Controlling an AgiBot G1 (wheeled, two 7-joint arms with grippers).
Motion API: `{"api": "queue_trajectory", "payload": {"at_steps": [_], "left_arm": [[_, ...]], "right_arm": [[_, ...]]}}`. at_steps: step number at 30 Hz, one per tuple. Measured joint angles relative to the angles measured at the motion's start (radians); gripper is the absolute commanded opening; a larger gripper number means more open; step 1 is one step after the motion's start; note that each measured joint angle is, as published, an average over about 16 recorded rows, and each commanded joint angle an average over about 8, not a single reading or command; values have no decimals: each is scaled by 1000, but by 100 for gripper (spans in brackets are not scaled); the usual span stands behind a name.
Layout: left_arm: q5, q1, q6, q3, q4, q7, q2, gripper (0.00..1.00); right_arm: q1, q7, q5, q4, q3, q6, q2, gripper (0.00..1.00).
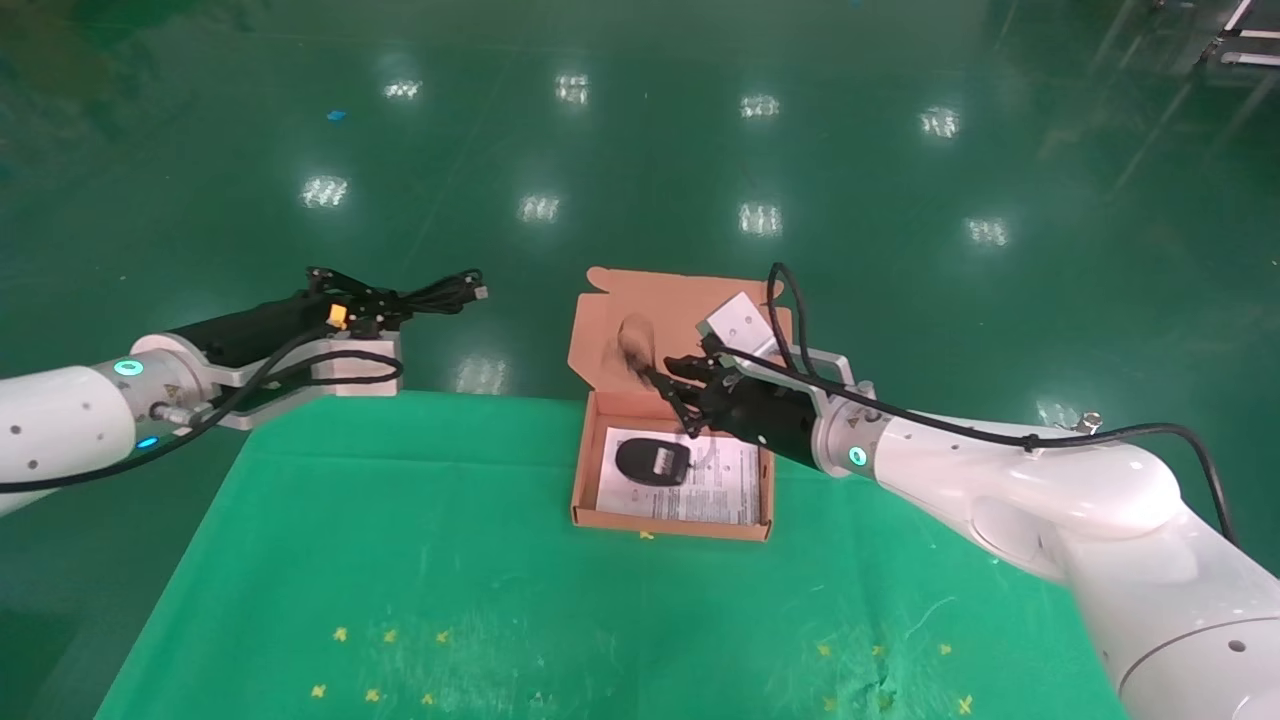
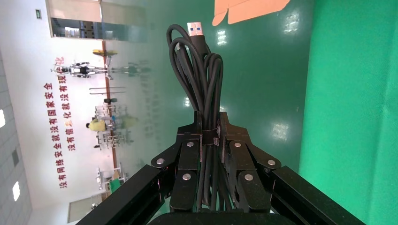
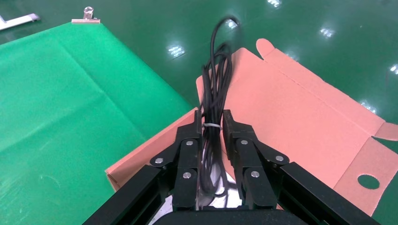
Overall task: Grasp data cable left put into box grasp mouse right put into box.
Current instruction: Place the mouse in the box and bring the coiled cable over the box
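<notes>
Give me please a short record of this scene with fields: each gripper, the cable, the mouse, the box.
left gripper: off the table's far left corner, shut on the data cable
right gripper: over the box, shut on the mouse's bundled cord
data cable: held in the air, not in the box
mouse: lying in the box on the white leaflet
box: open on the green table, lid up

The desk [image 1: 400,560] is covered in green cloth with small yellow cross marks near its front edge. The salmon-orange box [image 1: 668,518] sits directly on it at the far middle, lid flap open and hanging past the far edge.
</notes>
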Motion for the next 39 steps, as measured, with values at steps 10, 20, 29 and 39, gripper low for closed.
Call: {"api": "queue_trajectory", "payload": {"at_steps": [10, 20, 29, 39], "left_arm": [[-7, 31, -41, 40, -4, 77, 78, 0], [-14, 71, -172, 113, 88, 253, 245, 0], [-82, 81, -305, 193, 249, 427, 390, 0], [-238, 63, -393, 344, 363, 526, 448, 21]], "right_arm": [[-14, 13, 17, 57, 15, -3, 53, 100], [-71, 83, 22, 216, 46, 42, 181, 100], [-161, 218, -11, 407, 54, 95, 301, 100], [-241, 371, -66, 568, 46, 137, 389, 100]]}}
